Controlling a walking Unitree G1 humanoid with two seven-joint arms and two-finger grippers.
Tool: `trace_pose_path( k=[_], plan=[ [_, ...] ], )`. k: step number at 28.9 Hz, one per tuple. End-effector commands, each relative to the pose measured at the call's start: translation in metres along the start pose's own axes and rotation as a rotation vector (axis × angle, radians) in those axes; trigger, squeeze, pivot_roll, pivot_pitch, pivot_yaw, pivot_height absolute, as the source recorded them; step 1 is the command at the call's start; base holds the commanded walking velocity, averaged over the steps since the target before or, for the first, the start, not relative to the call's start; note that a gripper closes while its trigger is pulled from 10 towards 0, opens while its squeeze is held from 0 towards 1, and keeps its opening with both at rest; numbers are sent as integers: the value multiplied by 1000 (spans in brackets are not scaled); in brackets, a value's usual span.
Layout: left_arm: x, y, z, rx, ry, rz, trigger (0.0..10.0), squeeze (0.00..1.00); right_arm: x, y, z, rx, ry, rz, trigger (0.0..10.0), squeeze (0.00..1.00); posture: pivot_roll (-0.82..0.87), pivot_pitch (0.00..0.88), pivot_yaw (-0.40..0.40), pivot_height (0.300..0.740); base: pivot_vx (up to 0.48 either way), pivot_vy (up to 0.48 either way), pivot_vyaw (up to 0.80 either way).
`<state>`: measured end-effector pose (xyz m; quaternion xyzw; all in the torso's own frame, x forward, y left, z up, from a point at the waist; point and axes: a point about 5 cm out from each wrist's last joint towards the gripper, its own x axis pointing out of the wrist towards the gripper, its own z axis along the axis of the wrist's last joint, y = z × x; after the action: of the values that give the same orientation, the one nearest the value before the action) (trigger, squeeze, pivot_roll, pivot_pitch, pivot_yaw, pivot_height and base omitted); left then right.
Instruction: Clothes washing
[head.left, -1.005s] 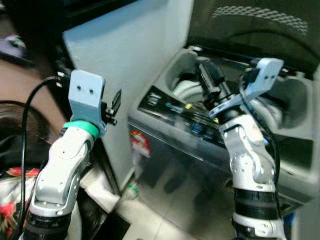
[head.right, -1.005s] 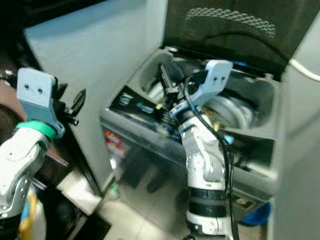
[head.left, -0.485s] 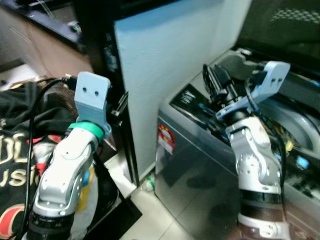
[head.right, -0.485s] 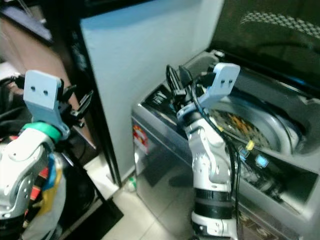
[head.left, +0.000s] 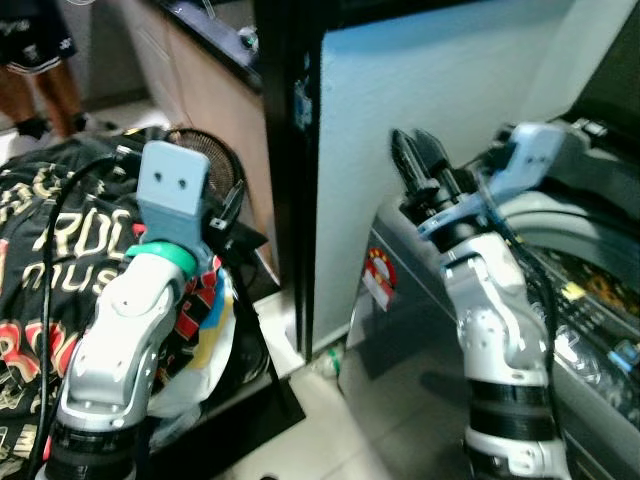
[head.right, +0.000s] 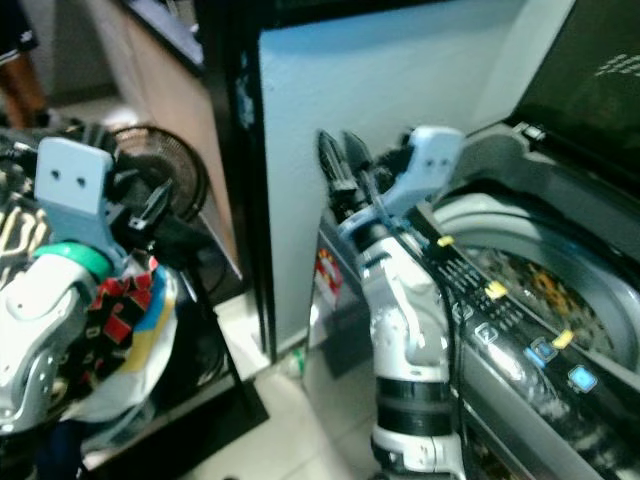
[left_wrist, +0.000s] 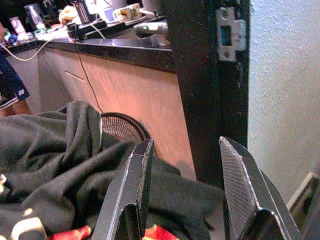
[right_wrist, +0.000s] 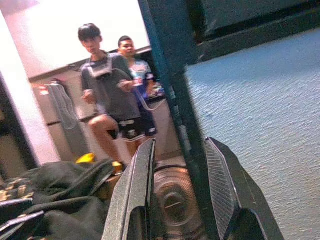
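Camera swung left, crumpled black clothes (head.left: 60, 230) now near, left claw (left_wrist: 187, 165) and right claw (right_wrist: 175, 165) parted, empty

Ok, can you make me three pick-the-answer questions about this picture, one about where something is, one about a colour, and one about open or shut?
1. Where is the pile of clothes?
A. On the robot's left
B. Inside the washer
C. On top of the counter

2. What colour is the band on the left arm's wrist?
A. Red
B. Green
C. Yellow

3. How is the washer lid?
A. Shut flat
C. Lying on the floor
B. Raised open

Answers:
1. A, the dark clothes are heaped at the left beside the left arm, while the washer stands at the right.
2. B, a green ring sits just under the left gripper mount.
3. B, the lid stands up behind the tub, which can be looked into.
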<state>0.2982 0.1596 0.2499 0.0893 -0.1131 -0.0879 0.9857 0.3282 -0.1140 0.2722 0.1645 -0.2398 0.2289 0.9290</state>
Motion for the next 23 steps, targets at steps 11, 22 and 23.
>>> trace_pose_path(
  k=[11,22,23],
  plan=[
    [-4,0,-7,-20,51,19,10000,0,-3,-7,-4,29,13,-16,10000,0,64,5,40,740,0,0,800],
    [-6,4,-13,-81,59,64,10000,0,-9,-9,-14,57,36,-18,10000,0,68,0,38,740,0,0,800],
    [-6,4,-13,-81,59,64,10000,0,-9,-9,-14,57,36,-18,10000,0,68,0,38,740,0,0,800]
  ],
)
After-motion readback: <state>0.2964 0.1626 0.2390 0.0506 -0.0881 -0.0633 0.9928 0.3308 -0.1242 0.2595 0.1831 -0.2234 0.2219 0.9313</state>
